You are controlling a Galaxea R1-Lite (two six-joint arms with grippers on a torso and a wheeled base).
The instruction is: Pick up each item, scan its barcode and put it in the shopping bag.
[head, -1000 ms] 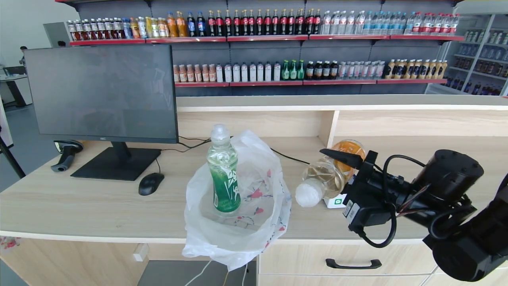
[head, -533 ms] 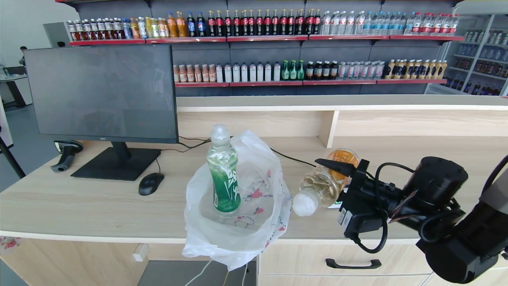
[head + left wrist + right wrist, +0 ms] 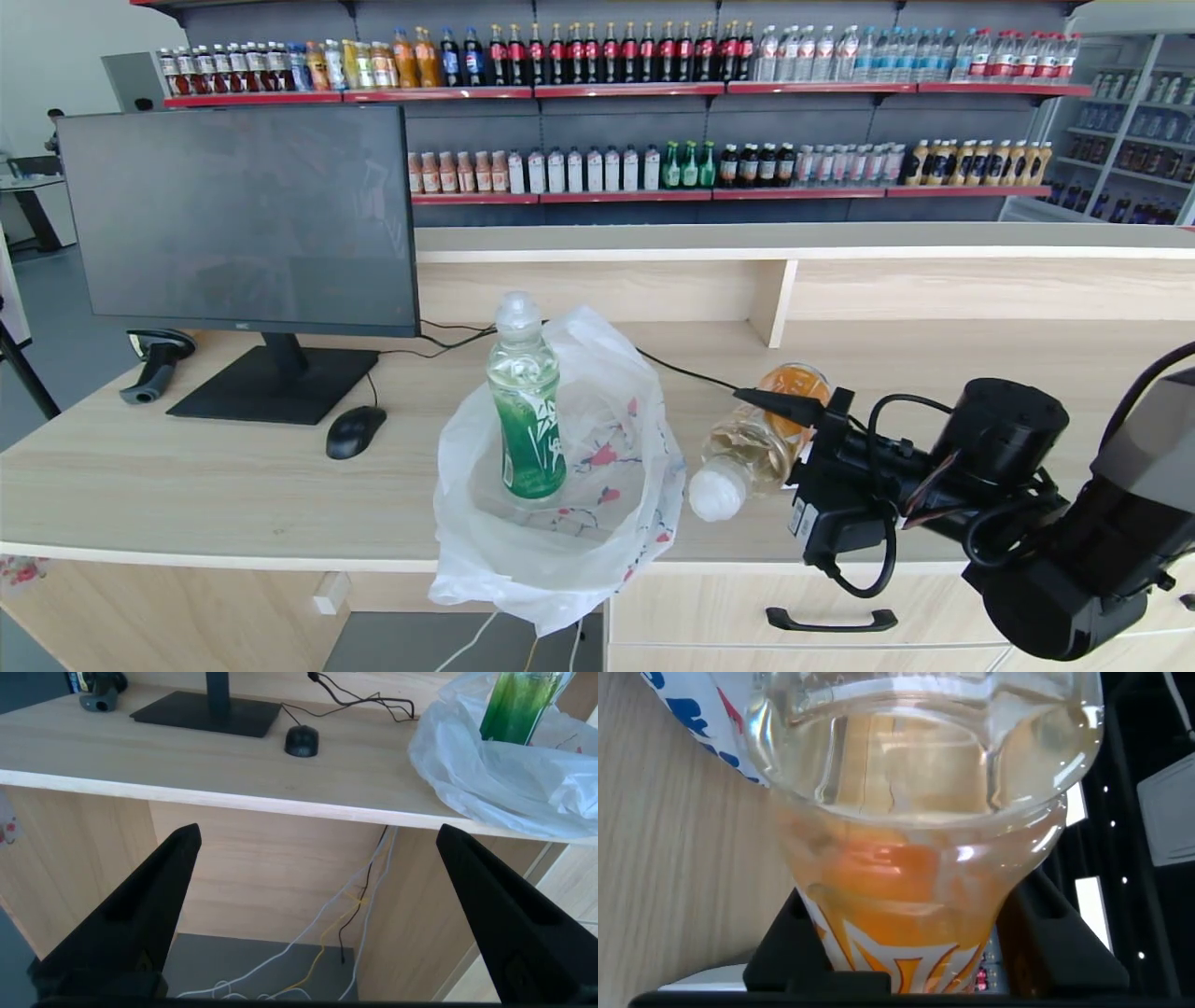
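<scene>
Lower and nearer the shopping bag [image 3: 560, 523], right pincer [image 3: 770, 431] grips the orange-labelled bottle [image 3: 747, 450].
Cap points at bag; left pincer [image 3: 318, 835] gapes wide.

Bottle [image 3: 526, 411] in shopping bag [image 3: 597, 523] on counter [image 3: 187, 485]; second bottle [image 3: 756, 439] just right of bag; mouse [image 3: 355, 431], monitor [image 3: 243, 215] left.

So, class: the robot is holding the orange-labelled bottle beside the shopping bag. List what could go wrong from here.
1. The right claw grips the clear orange-labelled plastic bottle lying sideways. On its way into the bag, the bottle could knock over the green-labelled bottle standing upright there.
2. The thin white plastic shopping bag sags over the wooden counter's front edge, so added weight might drag it off.
</scene>
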